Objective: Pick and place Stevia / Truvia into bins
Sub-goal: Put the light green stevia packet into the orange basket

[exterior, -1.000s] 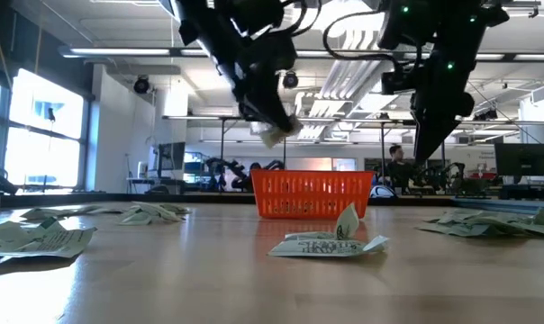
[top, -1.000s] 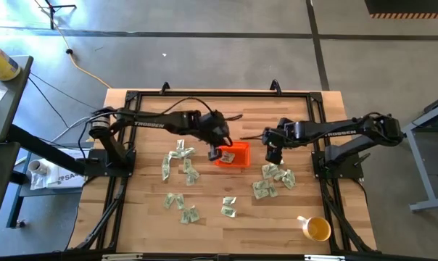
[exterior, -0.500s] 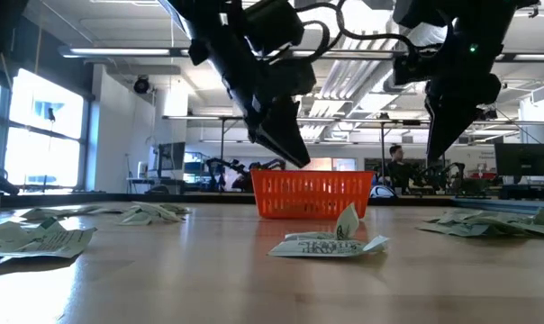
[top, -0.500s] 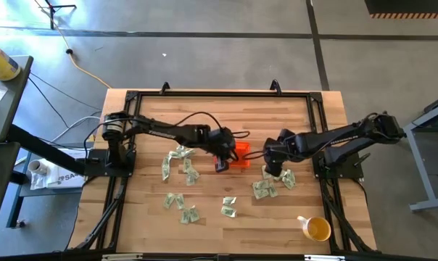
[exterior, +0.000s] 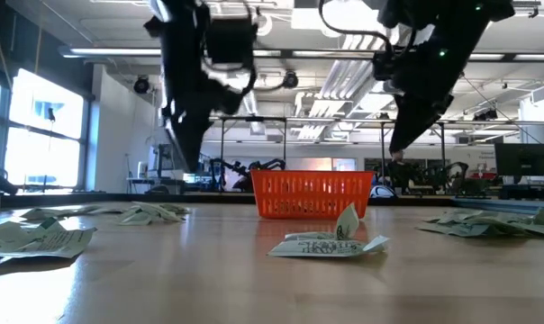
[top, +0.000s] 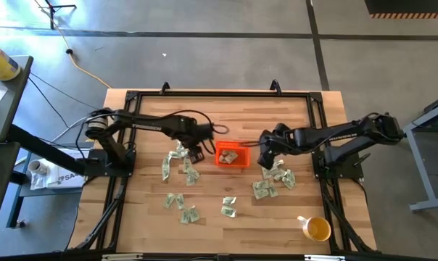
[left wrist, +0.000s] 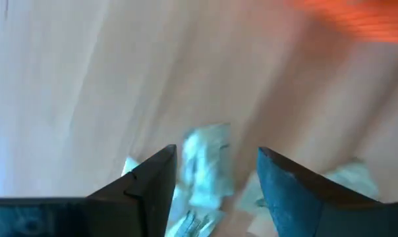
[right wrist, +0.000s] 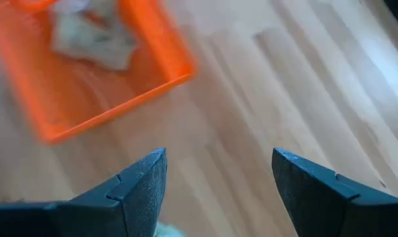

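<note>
Wooden plank tabletop (top: 226,116) ringed by a black frame (top: 219,94), seen from above, on a grey concrete floor. Orange bin (top: 233,156) near the tabletop's centre, holding a few pale packets (right wrist: 93,33). Green-and-white sweetener packets (top: 179,165) scattered loose: one cluster toward the left edge beside the bin, another cluster (top: 275,180) toward the right edge, a few (top: 228,207) nearer the front edge. Yellow cup (top: 317,229) at the front right corner.

Left gripper (top: 197,153) just left of the bin, above the left cluster, fingers (left wrist: 146,187) spread apart and empty, a packet (left wrist: 205,164) lying on the wood between them. Right gripper (top: 265,157) just right of the bin, at the near edge of the right cluster, fingers (right wrist: 136,187) parted with nothing between them but bare planks.

Low view: packets lying flat or crumpled along the tabletop, the bin (exterior: 312,195) standing behind one folded packet (exterior: 329,241). Beyond: an open workshop with ceiling strip lights, large windows at left, monitors and equipment at the back.
</note>
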`<state>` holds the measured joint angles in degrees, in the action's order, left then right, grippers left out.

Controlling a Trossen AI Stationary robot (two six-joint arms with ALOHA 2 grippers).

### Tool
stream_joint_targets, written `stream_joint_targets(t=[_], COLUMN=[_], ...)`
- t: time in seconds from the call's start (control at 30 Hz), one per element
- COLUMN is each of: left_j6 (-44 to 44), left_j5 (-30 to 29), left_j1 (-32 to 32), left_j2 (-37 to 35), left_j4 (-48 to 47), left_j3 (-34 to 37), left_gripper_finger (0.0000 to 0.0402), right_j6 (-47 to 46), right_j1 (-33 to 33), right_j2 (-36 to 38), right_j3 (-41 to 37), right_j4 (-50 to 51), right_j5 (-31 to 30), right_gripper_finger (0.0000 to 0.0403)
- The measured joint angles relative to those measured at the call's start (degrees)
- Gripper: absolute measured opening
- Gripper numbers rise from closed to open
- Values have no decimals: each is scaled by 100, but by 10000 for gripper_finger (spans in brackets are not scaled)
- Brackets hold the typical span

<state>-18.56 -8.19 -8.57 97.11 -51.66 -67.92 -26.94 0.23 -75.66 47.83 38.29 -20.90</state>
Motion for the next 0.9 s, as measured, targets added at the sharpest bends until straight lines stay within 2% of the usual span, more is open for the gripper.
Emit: stream_joint_targets(t=[0.17, 0.27, 0.47, 0.7, 0.9], left_j6=[-1619, -2213, -2787, -3449, -3488], left_j5=[204, 205, -69, 244, 302], left_j1=[-508, -679, -759, -805, -1032], left_j2=[-311, -435, -355, -349, -312], left_j4=[64, 73, 170, 752, 1072], left_j3=[598, 758, 1060, 1534, 1698], left_gripper_finger=[215, 212, 235, 279, 273], right_j6=[-398, -602, -756, -535, -3], right_j1=[-546, -835, -1314, -1613, -1640], right_j2=[-2, -2, -41, -307, -649], right_j3=[0, -1, 0, 0, 0], right_j4=[60, 73, 36, -49, -289], right_j5=[-13, 0, 199, 330, 547], right_gripper_finger=[263, 263, 263, 263, 263])
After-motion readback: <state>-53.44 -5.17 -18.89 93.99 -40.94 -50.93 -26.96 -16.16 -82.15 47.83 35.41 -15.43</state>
